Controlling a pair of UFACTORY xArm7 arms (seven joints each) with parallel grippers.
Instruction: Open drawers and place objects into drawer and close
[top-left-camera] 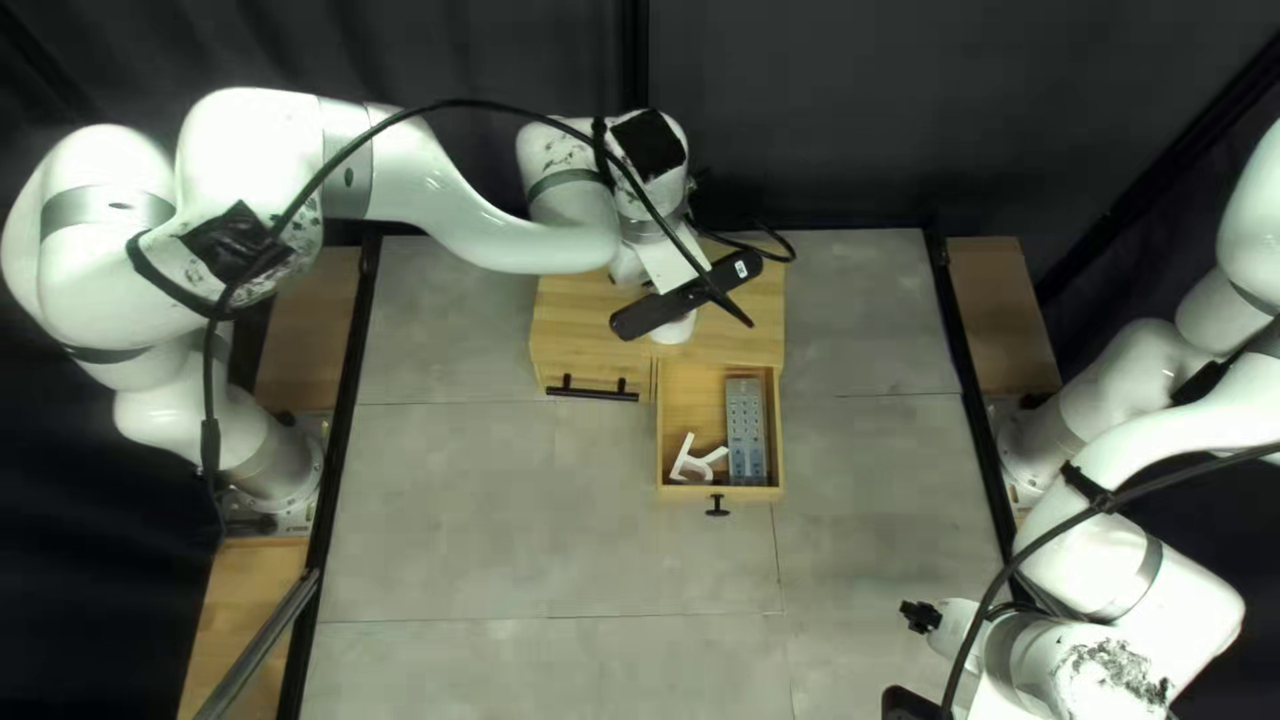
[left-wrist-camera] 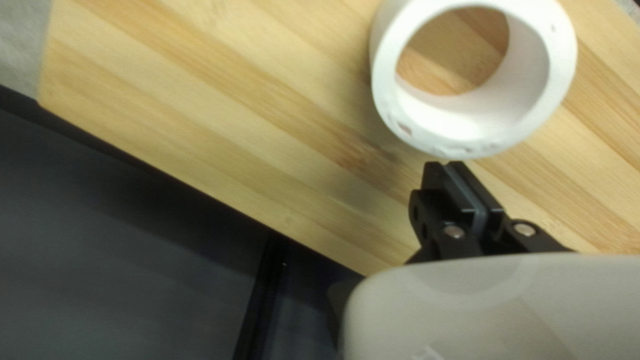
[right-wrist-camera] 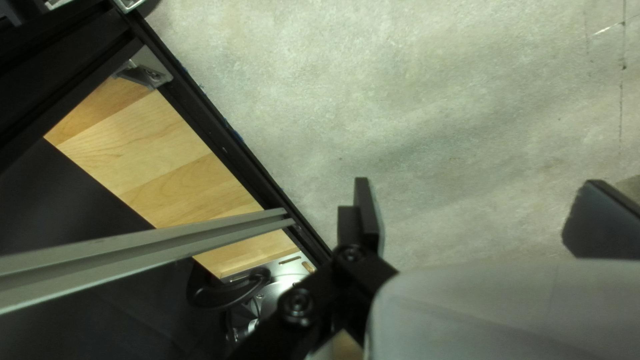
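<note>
My left gripper [top-left-camera: 687, 296] is over the wooden cabinet [top-left-camera: 563, 314], its fingertips hidden there. In the left wrist view, the left gripper [left-wrist-camera: 460, 190] has its fingers together with nothing between them, just beside a white ring [left-wrist-camera: 393, 100] on the cabinet top [left-wrist-camera: 267, 127]. The right drawer [top-left-camera: 780, 460] is pulled out and holds a grey remote [top-left-camera: 746, 434] and a white angular piece [top-left-camera: 696, 464]. The wide-handled left drawer [top-left-camera: 594, 375] is closed. My right gripper [top-left-camera: 910, 703] is low at the right; in its wrist view, the right gripper [right-wrist-camera: 481, 215] stands wide apart, empty.
Bare grey tabletop [top-left-camera: 480, 520] surrounds the cabinet. A black rail [right-wrist-camera: 227, 147] edges the table below the right gripper, with wooden boards [right-wrist-camera: 180, 180] and a metal bar [right-wrist-camera: 153, 250] beyond it. A black cable [top-left-camera: 534, 114] arches over the left arm.
</note>
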